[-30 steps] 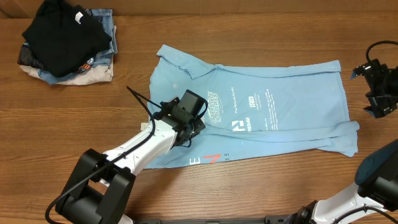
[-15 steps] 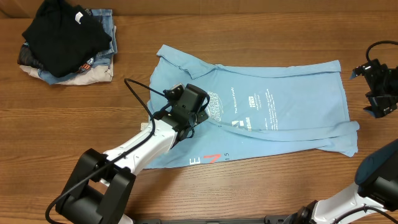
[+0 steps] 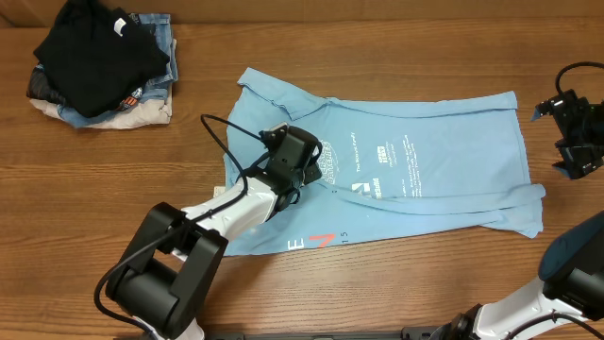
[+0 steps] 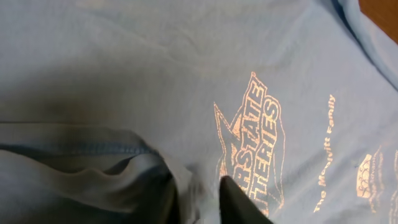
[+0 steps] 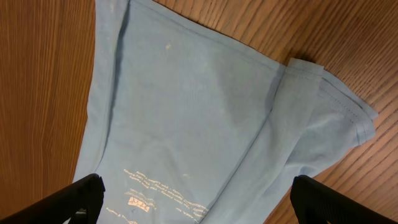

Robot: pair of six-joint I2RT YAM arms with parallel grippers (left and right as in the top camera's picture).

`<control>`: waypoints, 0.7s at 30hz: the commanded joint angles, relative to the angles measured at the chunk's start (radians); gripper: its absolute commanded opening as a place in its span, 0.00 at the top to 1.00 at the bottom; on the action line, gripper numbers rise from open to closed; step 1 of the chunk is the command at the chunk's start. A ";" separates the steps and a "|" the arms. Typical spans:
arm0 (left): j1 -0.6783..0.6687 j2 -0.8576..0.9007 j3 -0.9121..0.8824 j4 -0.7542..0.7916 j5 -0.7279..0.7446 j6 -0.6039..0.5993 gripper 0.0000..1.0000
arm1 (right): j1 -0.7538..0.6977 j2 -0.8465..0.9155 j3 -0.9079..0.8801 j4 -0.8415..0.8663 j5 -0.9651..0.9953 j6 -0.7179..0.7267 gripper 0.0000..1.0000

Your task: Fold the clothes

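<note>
The clothes, a light sky-blue T-shirt [image 3: 415,161], lies spread across the middle of the table with its lettering up. My left gripper [image 3: 300,161] is low over the shirt's chest print. In the left wrist view its jaws [image 4: 199,202] stand slightly apart, with a raised fold of the shirt [image 4: 93,168] running in between them beside the orange-white print [image 4: 255,143]. My right gripper [image 3: 578,137] hangs wide open off the shirt's right edge. In the right wrist view its fingers [image 5: 74,196] frame the shirt's hem and sleeve [image 5: 323,112] with nothing between them.
A pile of clothes [image 3: 99,66] sits at the back left, a black garment on top of blue denim and beige pieces. Bare wooden table [image 3: 113,179] lies around the shirt.
My left gripper has shifted a little right and back over the shirt, dragging a fold with it, and its jaws have parted. The right arm has not moved.
</note>
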 commanded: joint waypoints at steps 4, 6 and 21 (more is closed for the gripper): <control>-0.006 0.008 0.044 -0.029 0.021 0.153 0.49 | 0.005 -0.012 0.014 0.002 0.006 -0.007 0.00; -0.006 -0.006 0.082 -0.090 0.021 0.171 0.42 | 0.005 -0.012 0.014 0.002 0.006 -0.011 0.00; 0.116 -0.060 0.610 -0.553 0.093 0.340 0.00 | 0.021 -0.011 0.014 0.255 -0.248 -0.134 0.01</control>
